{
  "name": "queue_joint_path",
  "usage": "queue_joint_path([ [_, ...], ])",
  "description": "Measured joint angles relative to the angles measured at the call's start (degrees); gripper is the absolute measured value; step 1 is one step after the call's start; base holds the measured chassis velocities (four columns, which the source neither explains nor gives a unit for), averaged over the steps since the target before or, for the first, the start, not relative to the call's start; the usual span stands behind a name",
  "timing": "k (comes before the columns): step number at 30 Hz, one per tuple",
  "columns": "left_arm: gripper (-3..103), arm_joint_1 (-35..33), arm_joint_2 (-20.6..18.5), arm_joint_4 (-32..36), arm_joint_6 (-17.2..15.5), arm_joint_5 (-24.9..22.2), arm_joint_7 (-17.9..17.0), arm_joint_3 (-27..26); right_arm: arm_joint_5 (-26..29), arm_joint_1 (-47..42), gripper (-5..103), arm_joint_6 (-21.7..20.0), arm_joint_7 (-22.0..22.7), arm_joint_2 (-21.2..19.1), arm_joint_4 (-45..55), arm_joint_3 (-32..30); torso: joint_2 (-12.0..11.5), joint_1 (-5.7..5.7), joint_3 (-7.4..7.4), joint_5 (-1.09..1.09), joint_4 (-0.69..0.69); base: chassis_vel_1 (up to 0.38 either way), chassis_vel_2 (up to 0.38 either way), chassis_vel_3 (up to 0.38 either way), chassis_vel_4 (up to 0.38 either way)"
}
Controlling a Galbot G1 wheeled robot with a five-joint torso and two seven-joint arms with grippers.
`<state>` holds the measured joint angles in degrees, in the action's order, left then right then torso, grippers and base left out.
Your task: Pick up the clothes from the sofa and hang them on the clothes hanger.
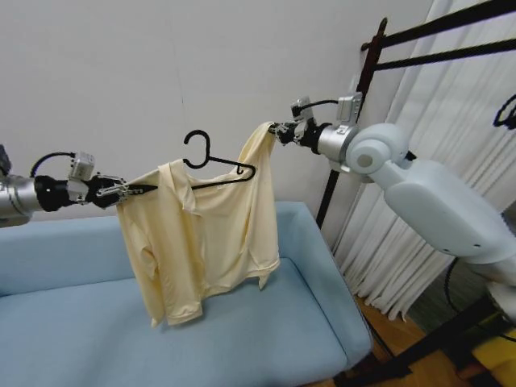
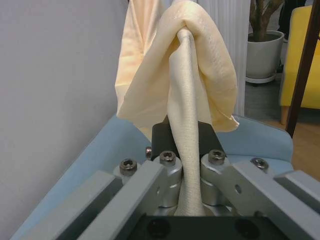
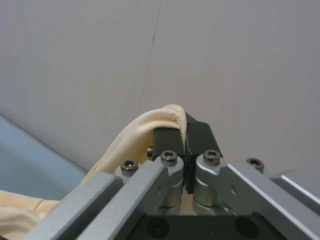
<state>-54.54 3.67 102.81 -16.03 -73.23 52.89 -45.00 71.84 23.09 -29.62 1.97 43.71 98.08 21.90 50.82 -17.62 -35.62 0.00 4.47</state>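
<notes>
much of the hanger (image 1: pixel 211 164) is buried in the shirt (image 1: pixel 201 242); you see its hook and one arm at the collar, the rest is under the cloth. the rack's (image 1: pixel 367 76) foot is cut off behind your right arm. your left hand (image 1: pixel 133 191) is clamped on one shoulder edge, a rolled strand of cloth squeezed between its fingers. your right hand (image 1: pixel 278 131) pinches the other shoulder, fingers almost together on a thin fold. the shirt stretches between them, its shoulder line rising toward the right hand, body hanging down over the sofa (image 1: pixel 81 322) seat near the back edge.
</notes>
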Motion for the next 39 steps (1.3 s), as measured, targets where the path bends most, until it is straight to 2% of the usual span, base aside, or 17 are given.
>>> queue_joint_path([
  [7, 2, 0.01, 0.34, 0.07, -0.34, -0.15, 0.37, -0.18, 0.82, 1.8, 0, -0.9, -0.06, -0.57, 0.07, 0.36, 0.0, 0.0, 0.0, 0.01, 0.0, 0.0, 0.0, 0.0, 0.0],
  [14, 2, -0.21, 1.13, 0.74, -0.61, 0.08, -1.1, -0.07, 2.59, 2.6, 0, -1.55, 0.01, -1.74, 2.94, 0.2, 0.0, 0.0, 0.0, 0.0, 0.0, 0.0, 0.0, 0.0, 0.0],
  [26, 2, -0.26, 1.62, 3.41, -1.78, -0.19, -6.82, -0.01, 2.69, 3.72, 0, -2.71, -0.07, -3.66, 5.59, 0.22, 0.0, 0.0, 0.0, 0.0, 0.0, 0.0, 0.0, 0.0, 0.0],
  [36, 2, -0.32, 1.95, 3.73, -1.87, -0.34, -8.76, -0.18, 1.59, 4.23, 0, -2.8, -0.3, -4.24, 4.94, 0.62, 0.0, 0.0, -0.01, 0.01, 0.0, 0.0, 0.0, 0.0, 0.0],
  [39, 2, -0.31, 2.6, 3.84, -1.87, -0.65, -11.68, -0.21, 1.3, 4.05, 0, -2.92, -0.26, -4.56, 5.68, 0.66, 0.0, 0.0, -0.01, 0.0, 0.0, 0.0, 0.0, 0.0, 0.0],
])
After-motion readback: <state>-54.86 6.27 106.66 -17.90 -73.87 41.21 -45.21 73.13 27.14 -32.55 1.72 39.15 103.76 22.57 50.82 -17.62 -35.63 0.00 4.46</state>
